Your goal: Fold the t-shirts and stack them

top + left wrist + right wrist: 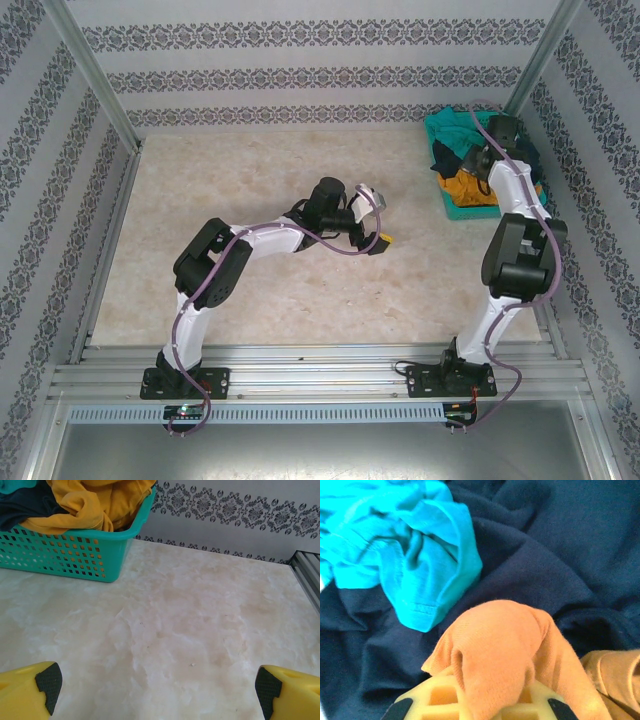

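I read the right fingers (440, 698) as closed on a fold of the soft orange-yellow cloth t-shirt (495, 640). It lies on the dark navy t-shirt (545, 555), beside the teal t-shirt (410, 565), in the teal plastic mesh basket (75, 555). The left fingers (381, 238) stand wide apart above the pale marbled counter (190, 620).

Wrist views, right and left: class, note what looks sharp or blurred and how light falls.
Right wrist view: orange-yellow t-shirt in the right gripper looks soft, hem stitching on the teal t-shirt sharp. Left wrist view: even light on the table, no glare; basket crisp.
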Robot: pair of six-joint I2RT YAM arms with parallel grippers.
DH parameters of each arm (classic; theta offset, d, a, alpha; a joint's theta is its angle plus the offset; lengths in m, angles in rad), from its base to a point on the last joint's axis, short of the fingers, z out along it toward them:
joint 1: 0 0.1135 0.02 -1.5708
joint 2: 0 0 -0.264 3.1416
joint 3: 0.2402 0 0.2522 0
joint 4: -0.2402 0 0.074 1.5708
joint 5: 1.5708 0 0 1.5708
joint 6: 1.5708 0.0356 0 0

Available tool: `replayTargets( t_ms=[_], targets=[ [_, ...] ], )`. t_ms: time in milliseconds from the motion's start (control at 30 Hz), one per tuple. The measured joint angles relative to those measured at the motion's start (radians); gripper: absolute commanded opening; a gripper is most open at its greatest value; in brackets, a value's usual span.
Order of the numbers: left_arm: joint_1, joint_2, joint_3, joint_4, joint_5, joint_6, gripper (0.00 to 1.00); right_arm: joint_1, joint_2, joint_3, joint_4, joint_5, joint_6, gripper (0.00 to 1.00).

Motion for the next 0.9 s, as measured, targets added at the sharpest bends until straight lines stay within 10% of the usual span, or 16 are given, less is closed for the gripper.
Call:
replayTargets(
  t_ms=[400,900],
  targets=[
    [0.006,-0.077,-0.127,0.000,-0.064,0.028,1.00,0.080,-0.432,-0.179,0.224,0.072,-0.071,0.00],
    [0.006,-0.140,-0.236,0.103,-0.127,-0.070,1.00,0.078,-0.472,0.015,0.196,-0.006,-0.126,0.00]
  ],
)
